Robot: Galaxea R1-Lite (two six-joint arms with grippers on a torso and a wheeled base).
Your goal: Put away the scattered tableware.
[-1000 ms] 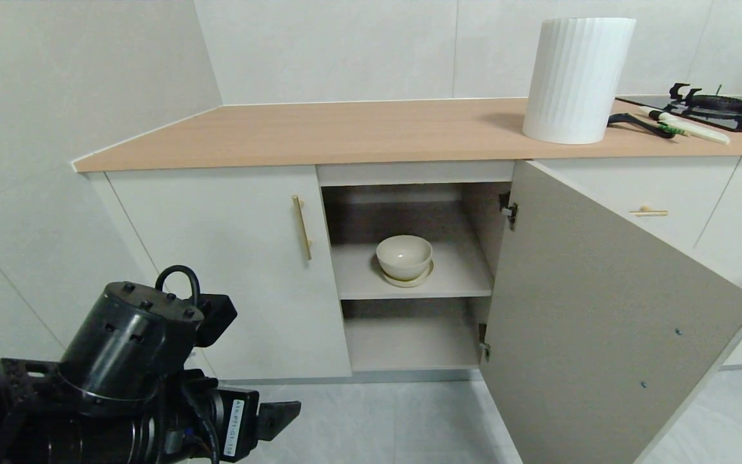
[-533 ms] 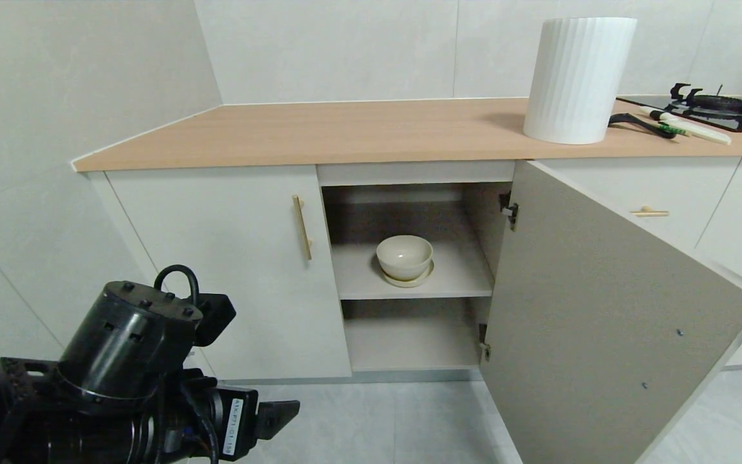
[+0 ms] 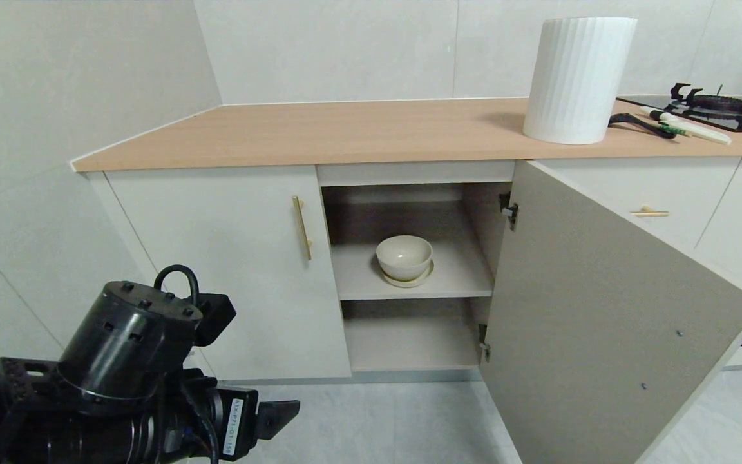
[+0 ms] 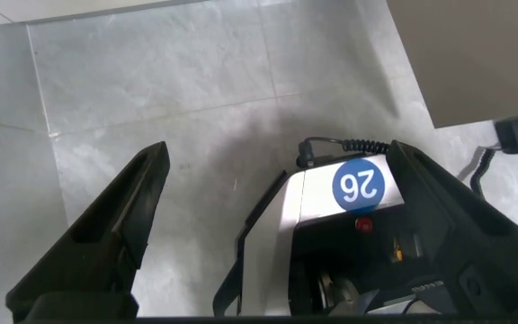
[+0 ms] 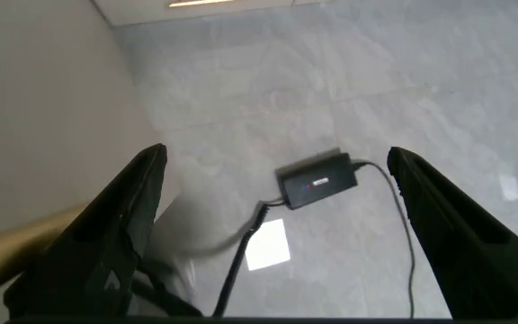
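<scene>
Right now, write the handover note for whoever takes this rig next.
Left claw: open, empty, low over the floor.
Right claw: open, empty, over the floor beside the outer face of the door.
Things: bowl sits on a plate on the upper shelf; door open. Utensils lie on the counter by the stove.
Done: bowl and plate stored.
Left: shut the door.
</scene>
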